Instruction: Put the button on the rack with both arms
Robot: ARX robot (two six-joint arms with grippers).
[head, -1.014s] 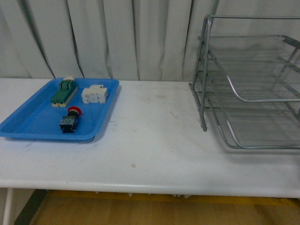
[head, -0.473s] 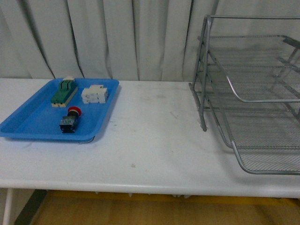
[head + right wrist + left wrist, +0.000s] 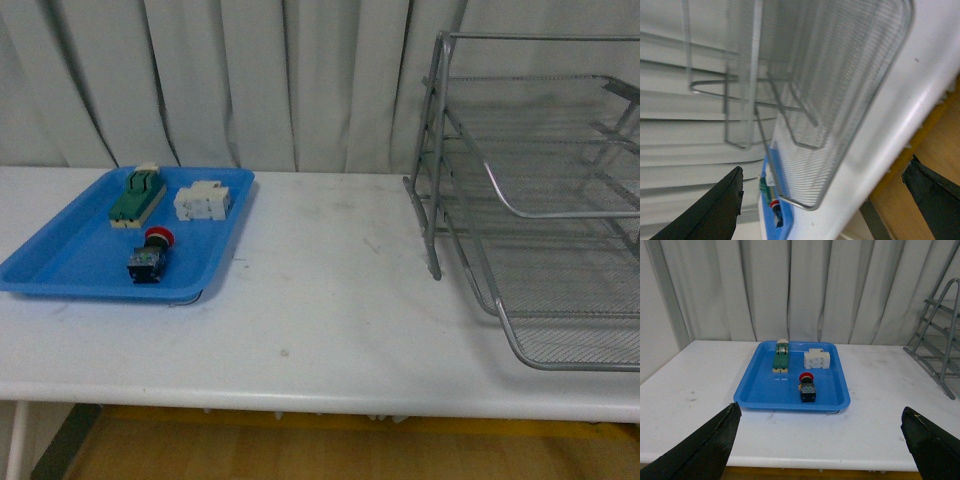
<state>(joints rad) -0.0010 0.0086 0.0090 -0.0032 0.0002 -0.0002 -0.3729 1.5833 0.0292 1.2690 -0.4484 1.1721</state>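
Note:
The button (image 3: pixel 150 255), red cap on a black and blue body, lies in the blue tray (image 3: pixel 60 265) at the table's left. It also shows in the left wrist view (image 3: pixel 807 387) and small in the right wrist view (image 3: pixel 774 209). The silver wire rack (image 3: pixel 540 190) stands at the right with its bottom tier pulled out toward the table's front edge. My left gripper (image 3: pixel 825 450) is open and empty, well short of the tray. My right gripper (image 3: pixel 825 200) is open and empty by the rack's bottom tier (image 3: pixel 840 95). Neither arm shows in the front view.
A green and beige switch (image 3: pixel 136 197) and a white blocky component (image 3: pixel 202 201) lie in the tray behind the button. White curtains hang behind the table. The table's front edge (image 3: pixel 320 400) runs below, with wooden floor under it.
The rack's bottom tier has slid out toward the table's front edge. The button and tray have not moved.

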